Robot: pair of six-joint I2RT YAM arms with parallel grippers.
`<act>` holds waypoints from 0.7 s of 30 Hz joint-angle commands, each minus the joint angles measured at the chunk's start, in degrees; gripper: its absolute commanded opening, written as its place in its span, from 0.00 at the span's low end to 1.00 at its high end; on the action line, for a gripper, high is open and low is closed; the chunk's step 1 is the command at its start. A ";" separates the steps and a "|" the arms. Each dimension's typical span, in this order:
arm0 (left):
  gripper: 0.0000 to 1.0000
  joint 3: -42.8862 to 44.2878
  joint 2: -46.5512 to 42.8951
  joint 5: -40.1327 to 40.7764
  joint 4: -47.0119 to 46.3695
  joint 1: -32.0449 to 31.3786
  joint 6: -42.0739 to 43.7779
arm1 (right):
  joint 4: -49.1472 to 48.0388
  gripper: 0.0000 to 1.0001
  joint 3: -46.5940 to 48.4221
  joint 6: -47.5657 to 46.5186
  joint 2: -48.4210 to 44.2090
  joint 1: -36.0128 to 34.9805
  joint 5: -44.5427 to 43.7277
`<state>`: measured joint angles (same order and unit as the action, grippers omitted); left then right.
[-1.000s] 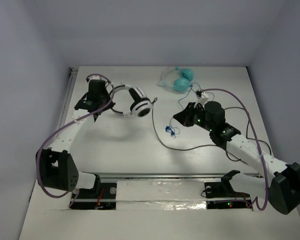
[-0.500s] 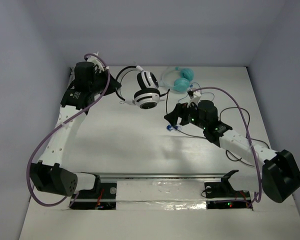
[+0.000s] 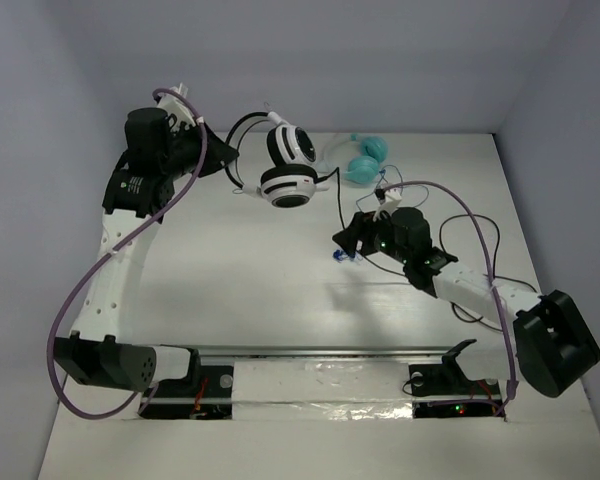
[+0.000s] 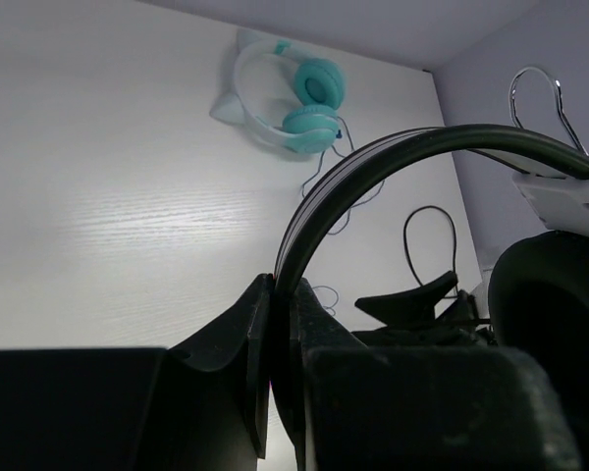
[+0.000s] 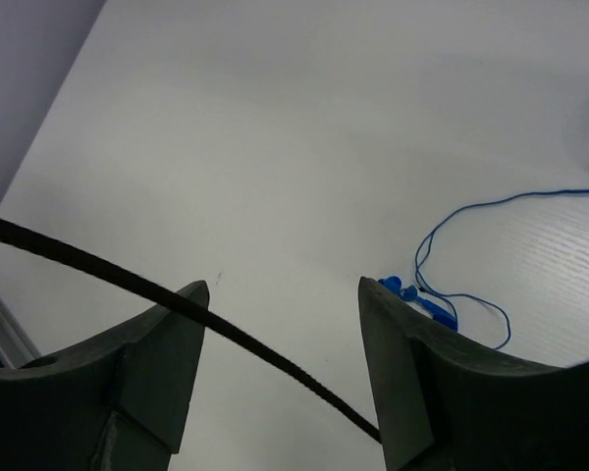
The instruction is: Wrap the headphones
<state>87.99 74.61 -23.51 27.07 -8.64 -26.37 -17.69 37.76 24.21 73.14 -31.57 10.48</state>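
The white-and-black headphones hang in the air over the back left of the table. My left gripper is shut on their black headband. The band rises from between the pressed jaws in the left wrist view, with one dark earcup at the right. Their thin black cable runs down to my right gripper. That gripper stands open low over the table, and the cable crosses the gap between its fingers.
Teal headphones lie at the back of the table, their blue cord trailing beside the right gripper's fingers. Loops of black cable lie near the right arm. A wall rises close behind the raised headphones.
The left arm has lifted the headphones up and towards the back. The right gripper has opened from shut and shifted a little left, so the cable now lies loose between its fingers.
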 commanded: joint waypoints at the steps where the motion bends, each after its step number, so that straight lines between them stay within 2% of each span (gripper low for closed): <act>1: 0.00 5.35 -2.01 -4.26 -4.56 0.73 -2.72 | -5.86 0.66 -1.19 0.23 0.33 -0.33 0.86; 8: 0.00 4.49 -2.80 -7.25 -10.44 2.49 -5.71 | -9.38 0.64 -4.62 2.34 1.21 -0.33 0.16; 14: 0.00 4.12 -1.48 -9.98 -13.18 3.55 -8.34 | -9.02 0.69 -6.38 3.04 0.77 -0.33 -3.54; 16: 0.00 4.30 -1.40 -10.07 -13.62 3.55 -8.87 | -9.03 0.65 -6.55 3.39 0.86 -0.33 -2.75; 17: 0.00 4.21 -1.57 -9.89 -14.23 4.24 -9.05 | -9.11 0.63 -7.08 3.74 0.69 -0.33 -2.40; 18: 0.00 4.13 -1.48 -9.89 -14.50 4.25 -9.57 | -9.29 0.51 -7.43 4.18 -0.10 -0.33 -2.22; 20: 0.00 3.69 -1.48 -10.50 -15.55 4.95 -10.28 | -9.55 0.36 -7.87 4.97 -0.81 -0.33 -1.61; 21: 0.00 3.34 -1.48 -10.16 -15.90 4.95 -10.63 | -9.38 0.23 -7.70 5.23 -1.42 -0.33 -1.17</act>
<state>90.80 74.50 -31.31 18.57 -4.45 -32.27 -23.59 30.22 28.23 73.76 -31.57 8.86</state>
